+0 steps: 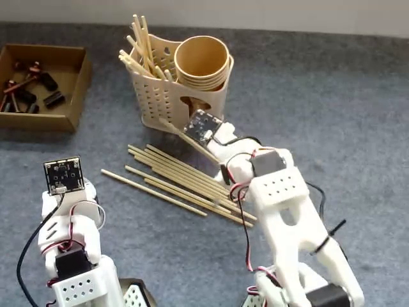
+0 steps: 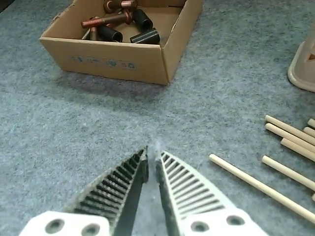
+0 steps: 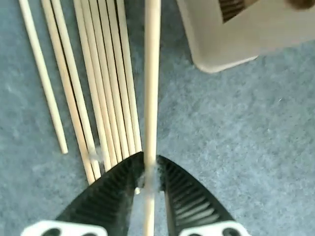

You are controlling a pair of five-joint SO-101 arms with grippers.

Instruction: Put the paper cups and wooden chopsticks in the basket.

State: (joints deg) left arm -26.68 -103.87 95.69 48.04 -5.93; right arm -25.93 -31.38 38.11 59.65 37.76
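At 9 o'clock on the table, the left gripper [image 2: 151, 156] is hovering over the grey carpet [image 2: 74, 123] with its jaws pressed together on nothing, and the cardboard box [image 1: 45, 83] of bolts is lying at its 11 o'clock. At 12 o'clock the basket [image 1: 160, 105] is holding the stacked paper cups [image 1: 202, 61] and a bunch of upright chopsticks [image 1: 142, 45], while the loose chopsticks [image 1: 182, 182] are lying in a row at its 6 o'clock. The right gripper [image 3: 149, 164], its arm based at 5 o'clock, is pinching a single chopstick [image 3: 151, 73] between closed jaws, the stick pointing toward the basket's foot.
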